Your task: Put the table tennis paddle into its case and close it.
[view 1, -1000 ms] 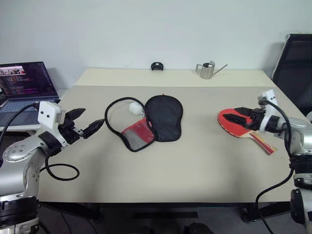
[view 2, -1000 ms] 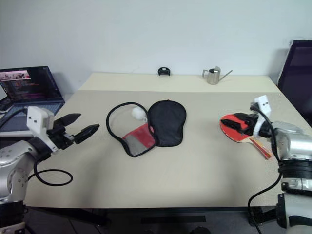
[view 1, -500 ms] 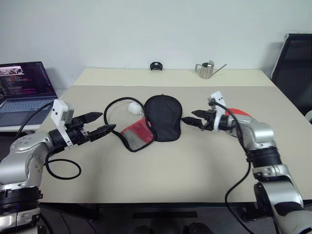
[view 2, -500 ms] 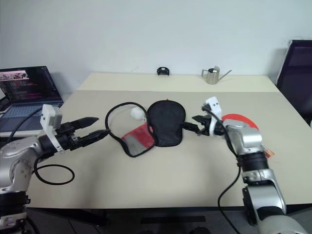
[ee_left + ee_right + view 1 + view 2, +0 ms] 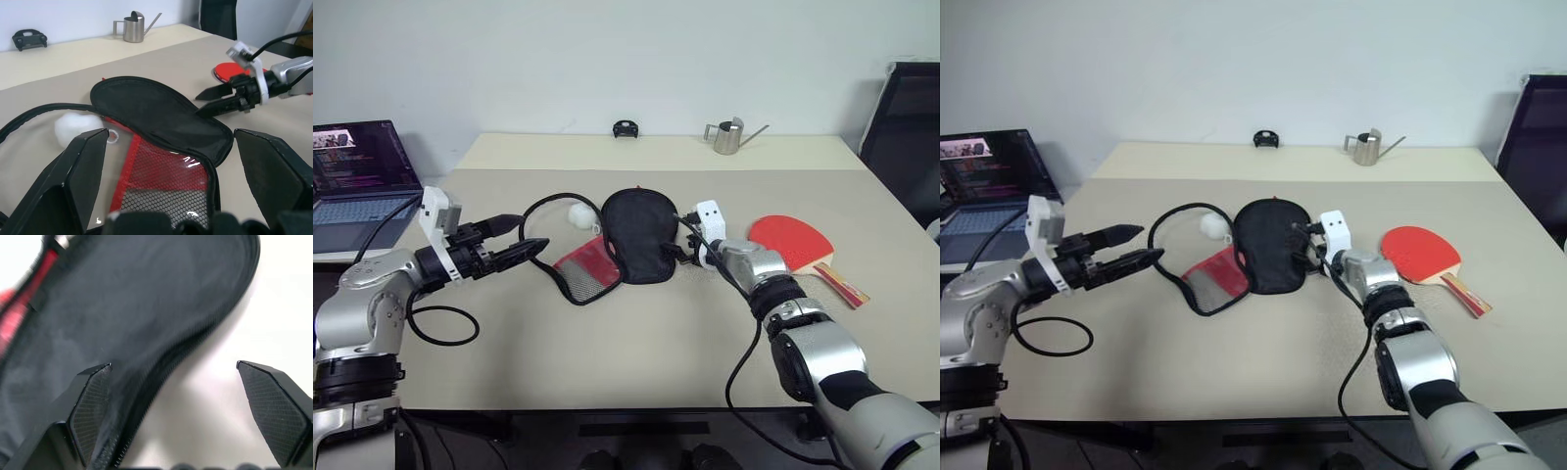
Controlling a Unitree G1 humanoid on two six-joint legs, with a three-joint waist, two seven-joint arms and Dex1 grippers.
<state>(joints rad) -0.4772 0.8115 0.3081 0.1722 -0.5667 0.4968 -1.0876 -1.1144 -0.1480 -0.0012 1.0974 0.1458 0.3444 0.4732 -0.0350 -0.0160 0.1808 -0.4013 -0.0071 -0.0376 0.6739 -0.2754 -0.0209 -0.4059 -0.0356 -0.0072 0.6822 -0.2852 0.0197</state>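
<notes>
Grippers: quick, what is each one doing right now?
Left gripper: open, holding nothing.
Right gripper: open, empty, at the edge of the case.

Black paddle-shaped case (image 5: 641,235) lay unzipped and spread flat mid-table, its red mesh-pocket half folded out toward 8 o'clock, red-faced table tennis paddle (image 5: 790,240) lay flat well apart at the case's 3 o'clock, wooden handle pointing toward 4 o'clock

Left end effector (image 5: 521,243) reaches level toward the right, fingers spread wide. Right end effector (image 5: 676,253) points left, slightly downward, fingers apart.
</notes>
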